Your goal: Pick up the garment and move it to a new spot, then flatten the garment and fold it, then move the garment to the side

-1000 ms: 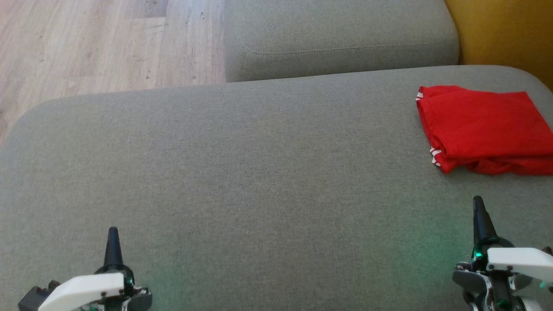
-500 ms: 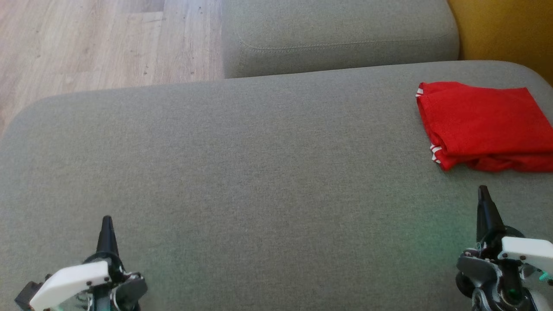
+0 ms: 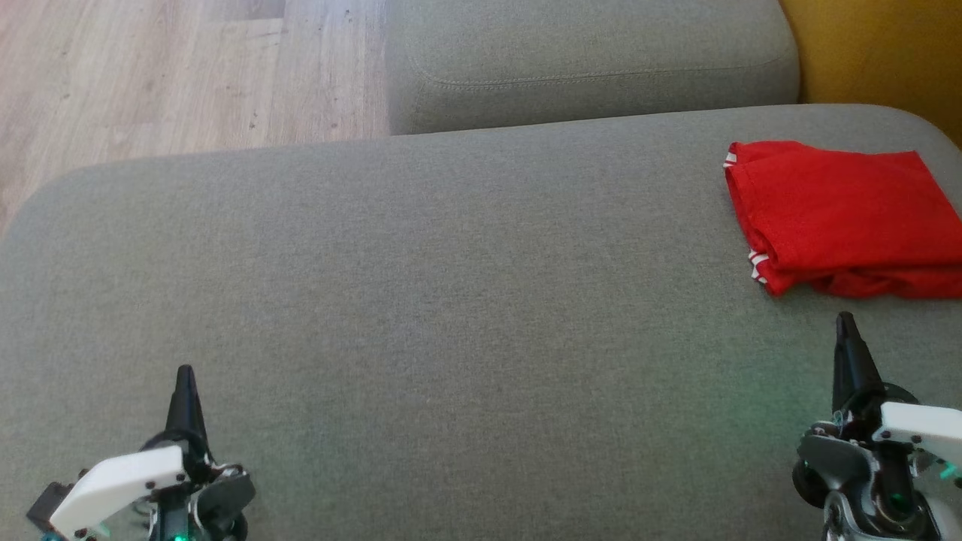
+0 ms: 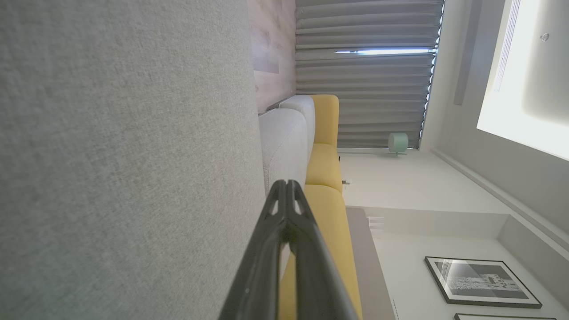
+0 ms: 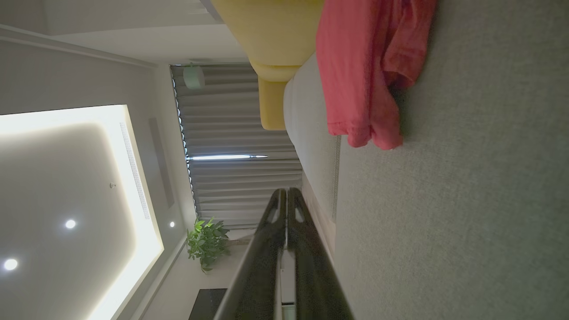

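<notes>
The red garment (image 3: 842, 218) lies folded at 2 o'clock on the sofa cushion (image 3: 451, 285), near the right claw (image 3: 846, 324) at 4. That and the left claw (image 3: 183, 376) at 7 are pinched together, empty. The move aside looks done; next calls only for keeping clear.

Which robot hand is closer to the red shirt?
The right one. The right end effector sits just below the folded red garment, not touching it. The left end effector is far across the grey cushion, at the lower left.
</notes>
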`<state>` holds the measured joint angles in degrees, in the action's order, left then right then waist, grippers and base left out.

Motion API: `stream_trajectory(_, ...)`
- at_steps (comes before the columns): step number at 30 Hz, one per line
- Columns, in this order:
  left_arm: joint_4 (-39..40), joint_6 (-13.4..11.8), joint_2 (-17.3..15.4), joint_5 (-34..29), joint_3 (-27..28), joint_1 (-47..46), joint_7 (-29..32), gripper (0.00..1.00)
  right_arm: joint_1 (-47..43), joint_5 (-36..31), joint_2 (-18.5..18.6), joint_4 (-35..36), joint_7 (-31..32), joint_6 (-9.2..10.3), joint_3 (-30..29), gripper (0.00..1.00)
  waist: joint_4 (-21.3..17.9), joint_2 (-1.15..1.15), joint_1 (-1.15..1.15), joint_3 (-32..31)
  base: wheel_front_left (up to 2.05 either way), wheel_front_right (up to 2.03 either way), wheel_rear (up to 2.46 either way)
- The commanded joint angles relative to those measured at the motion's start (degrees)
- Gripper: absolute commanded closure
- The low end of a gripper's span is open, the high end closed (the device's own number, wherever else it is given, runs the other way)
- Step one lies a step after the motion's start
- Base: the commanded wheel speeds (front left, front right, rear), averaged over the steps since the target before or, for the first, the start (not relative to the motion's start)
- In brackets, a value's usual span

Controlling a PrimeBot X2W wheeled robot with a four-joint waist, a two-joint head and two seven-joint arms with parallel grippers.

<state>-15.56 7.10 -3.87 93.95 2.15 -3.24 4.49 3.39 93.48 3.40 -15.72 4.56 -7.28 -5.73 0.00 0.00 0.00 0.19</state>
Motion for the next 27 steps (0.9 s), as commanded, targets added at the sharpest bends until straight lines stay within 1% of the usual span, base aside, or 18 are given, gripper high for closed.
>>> stream_trajectory(1, 1.6, 0.4, -0.5, 0.0, 2.3, -2.8, 0.3, 1.00, 2.6, 0.2, 0.8, 1.8, 0.4, -0.21, 1.1, 1.00, 0.0, 0.00, 0.00, 0.0, 0.00, 0.00, 0.00)
stream_trajectory(27, 1.6, 0.4, -0.1, -0.5, 2.9, -2.8, 0.8, 1.00, 2.7, -0.2, 0.5, 1.8, 0.8, -0.21, 0.5, 1.00, 0.0, 0.00, 0.00, 0.0, 0.00, 0.00, 0.00)
